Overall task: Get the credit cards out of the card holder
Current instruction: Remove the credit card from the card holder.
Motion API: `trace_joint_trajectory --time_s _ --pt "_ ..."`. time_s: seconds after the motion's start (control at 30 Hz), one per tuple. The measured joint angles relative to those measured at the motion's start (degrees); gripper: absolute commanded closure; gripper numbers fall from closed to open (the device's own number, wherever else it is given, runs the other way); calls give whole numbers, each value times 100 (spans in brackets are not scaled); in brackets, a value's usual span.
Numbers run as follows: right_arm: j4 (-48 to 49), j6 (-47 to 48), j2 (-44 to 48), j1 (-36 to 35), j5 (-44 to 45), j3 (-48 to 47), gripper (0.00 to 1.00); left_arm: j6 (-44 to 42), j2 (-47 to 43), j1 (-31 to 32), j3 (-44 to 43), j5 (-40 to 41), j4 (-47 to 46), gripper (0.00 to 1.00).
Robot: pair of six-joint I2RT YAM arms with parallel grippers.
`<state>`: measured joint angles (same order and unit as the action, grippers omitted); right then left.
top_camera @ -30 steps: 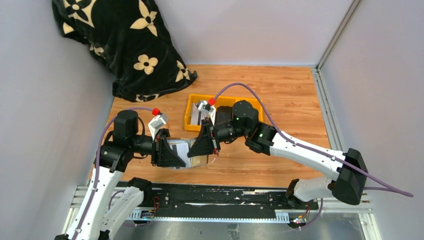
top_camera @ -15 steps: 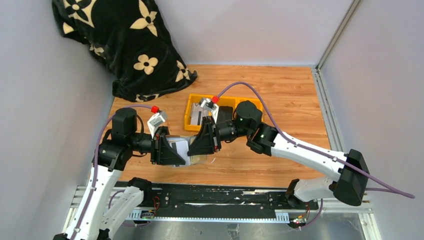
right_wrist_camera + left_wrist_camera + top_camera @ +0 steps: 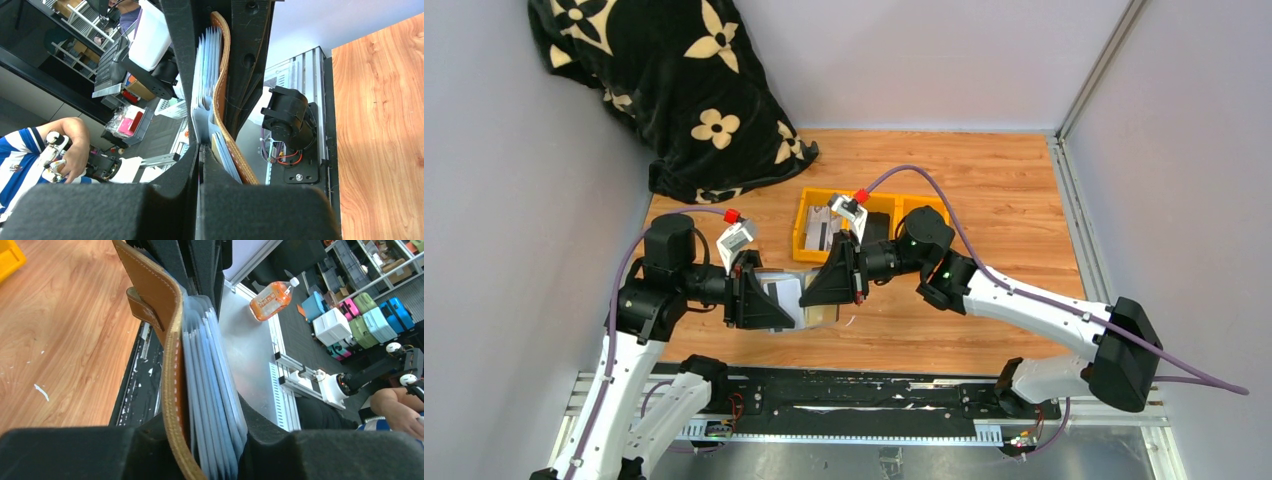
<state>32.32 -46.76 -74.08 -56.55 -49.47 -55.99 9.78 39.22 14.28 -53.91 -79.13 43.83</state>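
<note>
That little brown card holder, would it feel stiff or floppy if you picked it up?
Probably floppy: the leather of the card holder curves where the left gripper clamps it. Its clear sleeves fan apart, so they likely flop and slip. It looks thin, so probably light.

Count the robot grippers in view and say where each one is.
2. The left gripper clamps the card holder from its left end. The right gripper, shut, sits at its plastic sleeves from the right.

Fixed camera looks down from six o'clock over the table (image 3: 1014,190). Wrist cameras face three and nine o'clock, both close on the card holder (image 3: 150,282).
</note>
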Motion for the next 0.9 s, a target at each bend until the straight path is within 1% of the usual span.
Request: trace_joint_trajectory --time_s 0.13,0.23,0.53,0.77,0.9 --pt "61 -37 17 17 17 46 100 35 2 2 -61 -17 -2 63" --pt "94 -61 33 42 22 59 100 72 -2 7 -122 -24 -2 62" --pt "85 -57 116 48 50 83 100 125 -7 7 -170 -46 -4 66" --pt "-24 11 284 50 114 164 100 138 -7 7 -208 -63 0 67" --pt "-35 13 341 50 111 166 100 140 -9 7 -262 -79 0 70"
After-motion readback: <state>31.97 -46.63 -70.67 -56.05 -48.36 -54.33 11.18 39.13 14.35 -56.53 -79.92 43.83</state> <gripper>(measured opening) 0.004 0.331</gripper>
